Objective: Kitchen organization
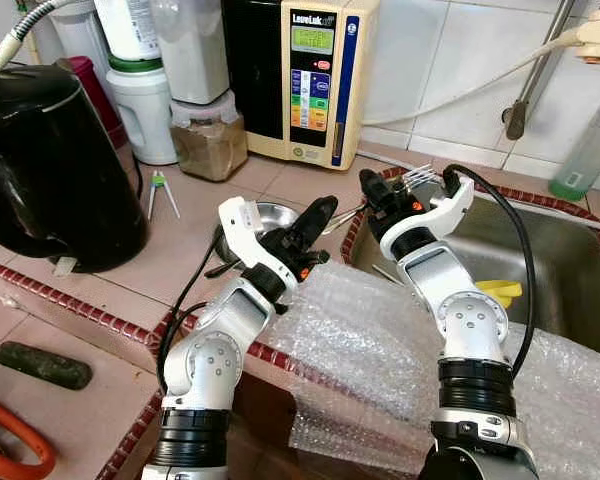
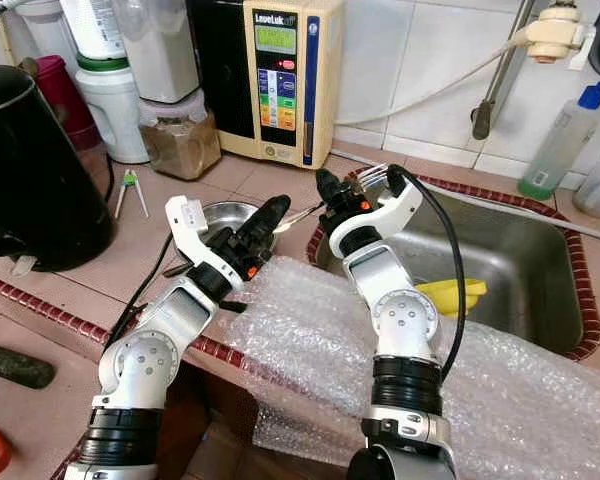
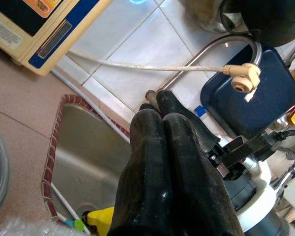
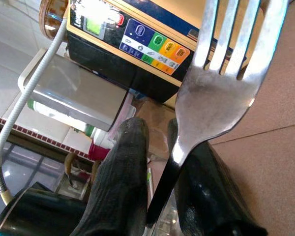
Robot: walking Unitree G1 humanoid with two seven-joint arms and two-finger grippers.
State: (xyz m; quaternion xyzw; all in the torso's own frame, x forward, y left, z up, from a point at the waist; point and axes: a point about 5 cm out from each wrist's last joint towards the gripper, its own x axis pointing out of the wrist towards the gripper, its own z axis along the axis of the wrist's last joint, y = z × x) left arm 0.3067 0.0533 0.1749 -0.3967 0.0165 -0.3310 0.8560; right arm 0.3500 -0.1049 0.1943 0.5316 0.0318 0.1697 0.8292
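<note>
A fork [image 4: 226, 88] is gripped by the right tool [image 1: 395, 195] above the sink's [image 1: 570, 290] left rim, the left tool [image 1: 305, 232] closed empty; setting it down is judged next.

metal, plastic and tile surfaces seen at the sink

a shiny metal fork [image 4: 221, 83] was held between matt black rubbery fingers [image 4: 123, 187]. the sink [image 1: 570, 270] was seen in brushed steel, the kettle [image 1: 50, 160] in glossy black plastic. clear bubble wrap [image 1: 360, 350] was laid crinkled over the matt tiled counter [image 1: 110, 290]; the wall tiles [image 1: 460, 60] were glazed white.
</note>
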